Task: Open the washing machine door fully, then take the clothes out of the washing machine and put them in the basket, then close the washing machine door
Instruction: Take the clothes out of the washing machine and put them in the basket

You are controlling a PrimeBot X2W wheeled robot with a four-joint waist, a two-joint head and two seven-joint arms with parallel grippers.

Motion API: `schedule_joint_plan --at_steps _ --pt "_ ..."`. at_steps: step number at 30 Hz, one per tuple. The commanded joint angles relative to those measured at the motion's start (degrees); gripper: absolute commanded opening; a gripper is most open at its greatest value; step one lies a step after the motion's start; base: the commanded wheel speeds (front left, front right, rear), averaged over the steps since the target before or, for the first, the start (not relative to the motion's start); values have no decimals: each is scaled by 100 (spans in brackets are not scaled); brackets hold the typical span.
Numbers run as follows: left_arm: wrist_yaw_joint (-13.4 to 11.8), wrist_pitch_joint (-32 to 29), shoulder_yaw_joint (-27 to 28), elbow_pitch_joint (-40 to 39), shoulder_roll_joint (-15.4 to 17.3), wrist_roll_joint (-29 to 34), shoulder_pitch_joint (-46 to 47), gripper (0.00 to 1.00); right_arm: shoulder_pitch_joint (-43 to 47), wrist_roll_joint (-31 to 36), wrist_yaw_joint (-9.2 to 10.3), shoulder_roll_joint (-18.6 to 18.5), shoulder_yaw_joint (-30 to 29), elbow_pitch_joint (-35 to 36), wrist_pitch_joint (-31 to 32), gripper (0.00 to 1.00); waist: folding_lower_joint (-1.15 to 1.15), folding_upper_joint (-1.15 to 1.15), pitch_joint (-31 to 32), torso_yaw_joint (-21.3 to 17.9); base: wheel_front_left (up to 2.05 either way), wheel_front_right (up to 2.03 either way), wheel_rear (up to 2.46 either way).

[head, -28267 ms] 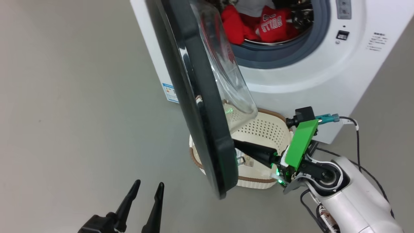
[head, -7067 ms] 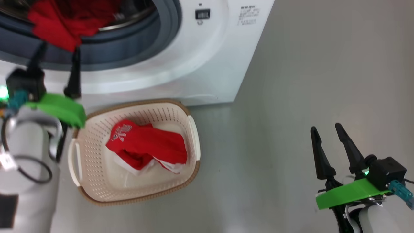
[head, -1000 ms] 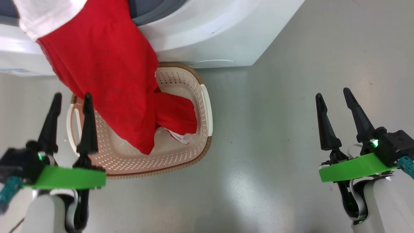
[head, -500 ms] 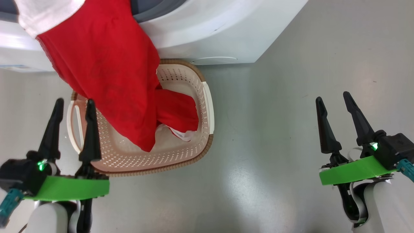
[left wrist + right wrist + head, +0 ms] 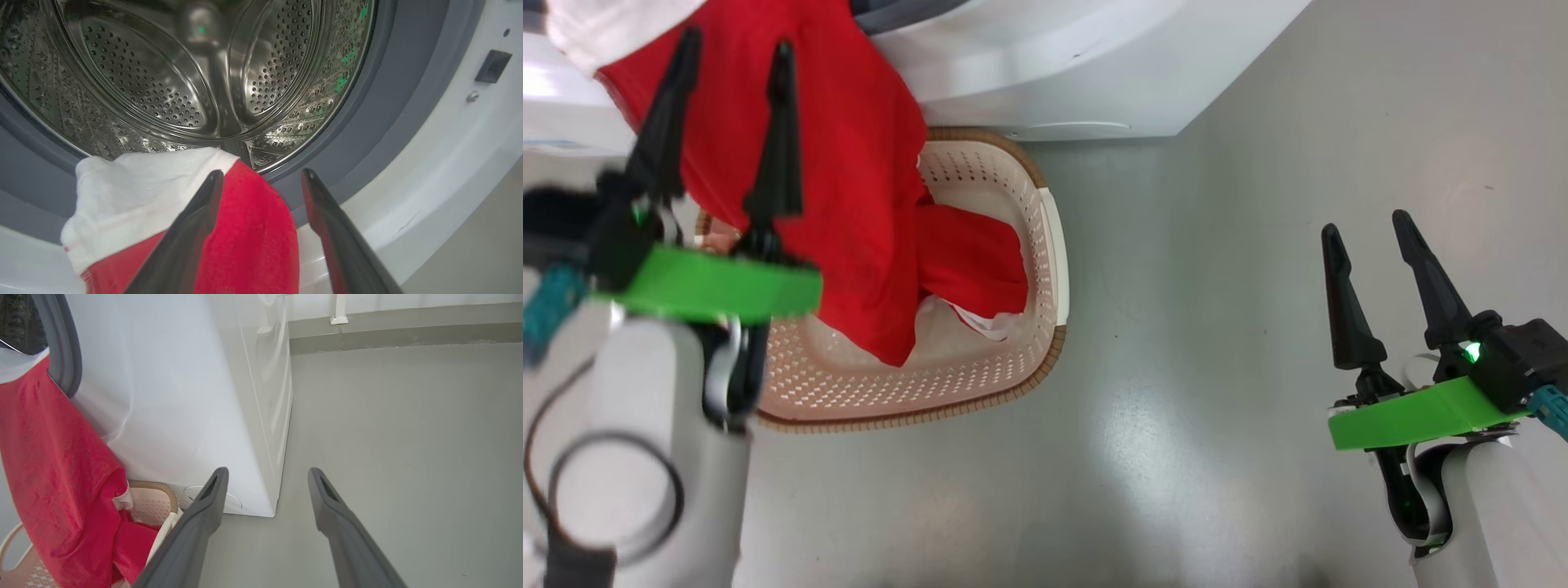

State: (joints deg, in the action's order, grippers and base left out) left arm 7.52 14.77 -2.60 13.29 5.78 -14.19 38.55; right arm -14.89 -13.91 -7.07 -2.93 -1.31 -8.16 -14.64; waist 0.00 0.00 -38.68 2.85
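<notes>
The washing machine (image 5: 1045, 73) is cut off by the head view's top edge, leaving its lower front. The hanging red garment (image 5: 849, 163) runs out past that same edge and covers the basket (image 5: 1049, 245) over its left half, plus part of the second red garment (image 5: 972, 269) lying inside. The left end effector (image 5: 738, 39) and its pale forearm (image 5: 645, 457) are blurred and hide the basket's near-left rim. In the left wrist view the drum (image 5: 261, 61) loses its upper part to the frame, the hanging garment's lower end drops off the bottom, and I can't tell whether the fingers (image 5: 192, 232) touch the cloth. In the right wrist view the basket loses its near part to the bottom edge.
</notes>
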Motion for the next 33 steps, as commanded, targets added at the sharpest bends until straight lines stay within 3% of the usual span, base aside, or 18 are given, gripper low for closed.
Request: schedule_joint_plan --at_steps 1,6,23,31,33 --pt "-3 23 102 195 197 73 269 100 20 20 -42 5 141 134 -36 100 0 0 -59 -39 0 0 0" --pt "-3 23 -140 1252 392 206 1060 100 -13 -37 -42 5 204 146 -36 100 0 0 -133 -151 0 0 0" --pt "-3 23 -544 3577 835 491 2699 100 -68 -136 -42 5 325 176 -36 100 0 0 -255 -281 0 0 0" --pt "-3 23 -682 4081 841 496 3012 100 -68 -177 -42 5 388 177 -36 100 0 0 -229 -328 0 0 0" --pt "-3 23 -714 4182 845 473 3053 93 -65 -185 -42 5 388 175 -36 100 0 0 -223 -334 0 0 0"
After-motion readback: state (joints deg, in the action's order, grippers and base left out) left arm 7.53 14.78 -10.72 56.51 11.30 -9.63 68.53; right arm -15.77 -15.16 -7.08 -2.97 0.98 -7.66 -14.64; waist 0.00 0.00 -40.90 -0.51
